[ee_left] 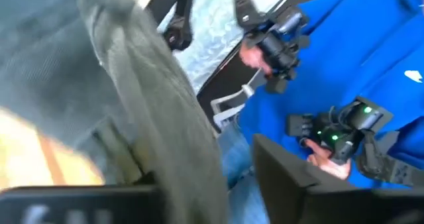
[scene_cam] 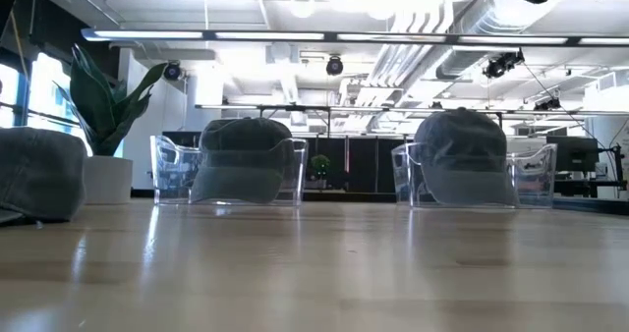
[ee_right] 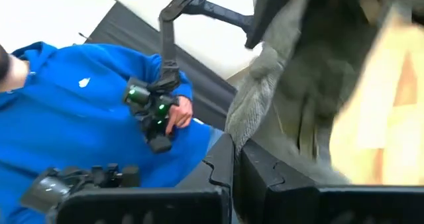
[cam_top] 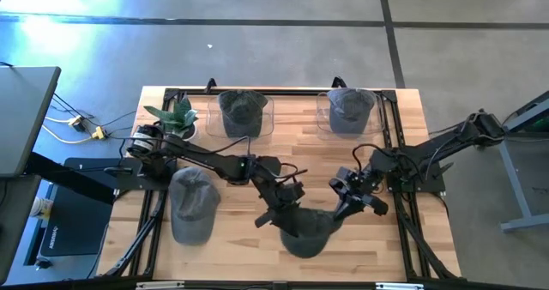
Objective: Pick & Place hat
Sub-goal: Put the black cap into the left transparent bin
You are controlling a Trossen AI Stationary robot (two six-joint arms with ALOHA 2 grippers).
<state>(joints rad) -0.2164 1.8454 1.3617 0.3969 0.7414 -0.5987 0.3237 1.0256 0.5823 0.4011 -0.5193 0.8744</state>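
Note:
A dark grey hat (cam_top: 307, 232) is near the table's near edge, between both arms. My left gripper (cam_top: 273, 211) is at the hat's left rim and my right gripper (cam_top: 347, 206) at its right rim, only the right one shut on the hat. The left wrist view shows the hat's grey cloth (ee_left: 152, 98) close up, and so does the right wrist view (ee_right: 311, 65). A second grey hat (cam_top: 193, 204) lies flat on the table's left side. It also shows in the low view (scene_cam: 39, 185). My left gripper is closing on the hat's rim (ee_left: 192, 164) on the side toward the table's left, slanting down from the far left. The cloth covers one finger; the other finger (ee_left: 298, 184) shows beside it. The hat is clear of the table. My right gripper (ee_right: 235, 171) pinches the hat's rim edge (ee_right: 248, 128) on the side toward the table's right, between its two closed fingers. It comes slanting down from the far right. The cloth rises from the fingers in a bunched fold.
Two clear bins stand at the far edge, each holding a grey hat (cam_top: 243, 110) (cam_top: 350, 108). A potted plant (cam_top: 176, 118) stands at the far left corner. Bare wood lies mid-table (cam_top: 300, 144). A person in blue (ee_right: 73, 124) with hand controllers is beyond the near edge.

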